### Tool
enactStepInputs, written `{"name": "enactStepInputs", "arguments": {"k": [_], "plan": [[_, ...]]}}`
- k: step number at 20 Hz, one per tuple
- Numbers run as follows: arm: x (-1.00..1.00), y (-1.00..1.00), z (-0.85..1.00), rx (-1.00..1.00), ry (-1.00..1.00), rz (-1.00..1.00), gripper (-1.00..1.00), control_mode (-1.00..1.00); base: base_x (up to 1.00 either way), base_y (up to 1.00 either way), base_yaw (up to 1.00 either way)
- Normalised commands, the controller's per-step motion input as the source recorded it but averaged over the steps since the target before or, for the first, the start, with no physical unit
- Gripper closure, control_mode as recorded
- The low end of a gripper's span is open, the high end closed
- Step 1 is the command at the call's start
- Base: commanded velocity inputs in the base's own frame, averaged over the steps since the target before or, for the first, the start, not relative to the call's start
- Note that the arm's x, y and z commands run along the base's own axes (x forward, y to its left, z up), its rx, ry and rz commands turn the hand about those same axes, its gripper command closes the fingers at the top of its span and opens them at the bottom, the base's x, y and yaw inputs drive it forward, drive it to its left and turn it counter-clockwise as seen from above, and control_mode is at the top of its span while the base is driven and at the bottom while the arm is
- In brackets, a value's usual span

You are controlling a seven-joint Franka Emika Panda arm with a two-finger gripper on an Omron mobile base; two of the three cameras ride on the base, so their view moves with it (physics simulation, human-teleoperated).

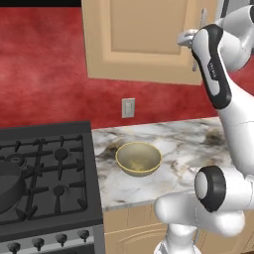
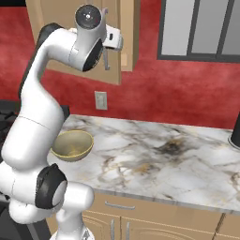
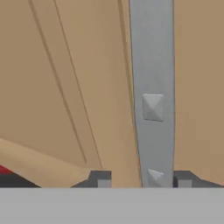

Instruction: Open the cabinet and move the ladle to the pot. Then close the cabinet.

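The cabinet (image 1: 144, 39) hangs on the red wall, and its tan door with a vertical silver handle (image 3: 152, 87) faces me. My gripper (image 3: 142, 179) is up at that handle (image 2: 107, 54), with one dark fingertip (image 3: 100, 178) on each side of the bar. The right tip sits against the bar and a gap is left beside the left tip, so the jaws stand open around it. In the base views the gripper (image 1: 187, 37) (image 2: 115, 40) is level with the handle's middle. The dark pot (image 1: 7, 183) rests on the stove at the far left. The ladle is out of view.
A yellowish bowl (image 1: 139, 158) (image 2: 72, 144) sits on the marble counter (image 2: 164, 154) beside the black gas stove (image 1: 49, 173). A wall socket (image 1: 128, 107) is below the cabinet. A window (image 2: 201, 28) lies to the right, and a dark object (image 2: 236, 133) stands at the counter's far right.
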Motion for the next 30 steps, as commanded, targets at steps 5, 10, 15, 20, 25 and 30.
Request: {"name": "enactStepInputs", "arguments": {"k": [5,10,15,20,25,30], "plan": [[-1.00,0.75,-0.13,0.00,0.00,0.00,1.00,-1.00,0.00,0.00,0.00],[-0.99,0.70,-0.03,0.00,0.00,0.00,1.00,-1.00,0.00,0.00,0.00],[-0.81,0.64,0.00,0.00,0.05,0.00,1.00,-1.00,0.00,0.00,0.00],[-0.48,0.31,0.00,0.00,0.08,0.00,-1.00,-1.00,0.00,0.00,0.00],[-0.40,-0.24,0.00,0.00,0.07,-0.06,-1.00,-1.00,0.00,0.00,0.00],[-0.59,-0.76,0.06,0.03,0.04,-0.06,-1.00,-1.00,0.00,0.00,0.00]]}}
